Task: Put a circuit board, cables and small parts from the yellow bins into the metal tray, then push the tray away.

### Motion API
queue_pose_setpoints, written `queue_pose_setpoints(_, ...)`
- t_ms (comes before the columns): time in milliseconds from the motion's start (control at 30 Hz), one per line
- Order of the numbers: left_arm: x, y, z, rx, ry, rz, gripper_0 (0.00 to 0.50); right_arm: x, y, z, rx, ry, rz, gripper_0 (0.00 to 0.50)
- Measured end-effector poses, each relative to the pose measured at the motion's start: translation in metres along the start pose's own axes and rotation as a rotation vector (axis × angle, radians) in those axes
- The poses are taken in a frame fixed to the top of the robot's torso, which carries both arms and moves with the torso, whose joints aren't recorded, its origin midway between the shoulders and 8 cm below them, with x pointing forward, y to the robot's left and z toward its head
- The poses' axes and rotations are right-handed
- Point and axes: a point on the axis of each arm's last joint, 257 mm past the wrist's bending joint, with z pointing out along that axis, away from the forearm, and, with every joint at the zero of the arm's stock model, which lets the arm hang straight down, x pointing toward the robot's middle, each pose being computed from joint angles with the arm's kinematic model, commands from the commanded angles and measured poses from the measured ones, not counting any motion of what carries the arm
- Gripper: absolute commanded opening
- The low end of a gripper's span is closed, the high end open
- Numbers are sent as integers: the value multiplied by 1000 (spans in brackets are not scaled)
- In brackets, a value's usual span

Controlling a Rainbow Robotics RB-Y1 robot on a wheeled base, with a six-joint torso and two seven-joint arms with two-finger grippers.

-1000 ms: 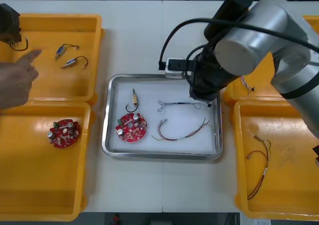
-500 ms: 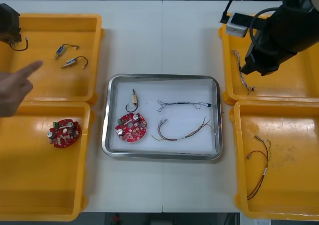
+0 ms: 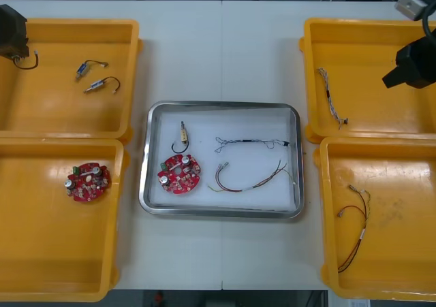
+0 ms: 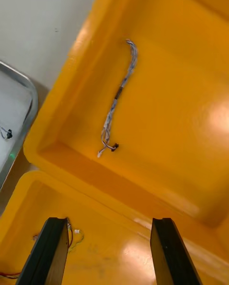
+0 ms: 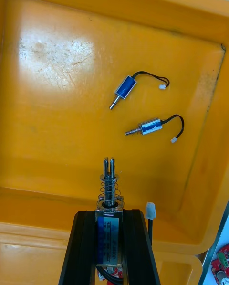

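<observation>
Left end effector (image 5: pixel 109 214) is clamped on a small metal part (image 5: pixel 109 196). The part's blue body sits between the black fingers (image 5: pixel 83 247), with its spring and pin sticking out past the tips. A black lead with a white plug hangs beside it. In the front view the end effector hangs at the outer far corner of the far left bin (image 3: pixel 68 120). One loose part (image 5: pixel 125 87) and a second loose part (image 5: pixel 150 126) lie on that bin's floor beyond the fingertips. They are near each other but not touching, each with a black lead.

Right end effector (image 4: pixel 107 227) is wide open, with nothing between the fingers. It hangs over the far right bin, toward its outer side in the front view. A spare twisted cable (image 4: pixel 119 91) lies on the far right bin's floor, well clear of the fingertips. A spare red and yellow cable (image 3: pixel 354 229) lies in the near right bin.

Metal tray (image 3: pixel 221 212) sits mid tabletop (image 3: pixel 218 55) between the bins, white inside.
- **Circuit board** (image 3: pixel 179 173): at the tray's left side.
- **Another small metal part** (image 3: pixel 182 135): just beyond the board.
- **Twisted blue and white cable** (image 3: pixel 252 143): across the tray's right half.
- **Red and yellow cable** (image 3: pixel 248 179): just nearer than the twisted one.

A second circuit board (image 3: pixel 88 181) lies in the near left bin (image 3: pixel 41 252).
</observation>
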Motion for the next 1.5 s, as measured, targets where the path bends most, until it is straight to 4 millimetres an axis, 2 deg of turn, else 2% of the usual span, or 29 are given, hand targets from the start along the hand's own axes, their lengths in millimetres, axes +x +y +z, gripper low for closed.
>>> queue_pose_setpoints(167, 2, 1, 2, -2, 4, -1, 0, 17, -22, -6, 1, -20, 181, 500)
queue_pose_setpoints(367, 9, 7, 7, -8, 19, -11, 0, 40, -39, -2, 22, -4, 375, 500)
queue_pose_setpoints(600, 11, 7, 4, -6, 29, -11, 0, 65, -46, 7, 72, 27, 529, 500)
queue_pose_setpoints(733, 13, 0, 2, 12, 32, 1, 0, 82, -47, 12, 103, 47, 539, 500)
queue_pose_setpoints(933, 16, -15, -5, 27, 22, 47, 0, 109, -45, 20, 135, 85, 533, 500)
queue_pose_setpoints(1100, 21, -37, -9, 54, 10, 99, 0, 124, -39, 24, 143, 103, 543, 500)
queue_pose_setpoints(1300, 29, -67, -9, 65, -21, 174, 0, 130, -31, 26, 138, 106, 529, 500)
queue_pose_setpoints(1500, 53, -96, 7, 87, 21, 136, 0, 130, -25, 27, 131, 99, 522, 500)
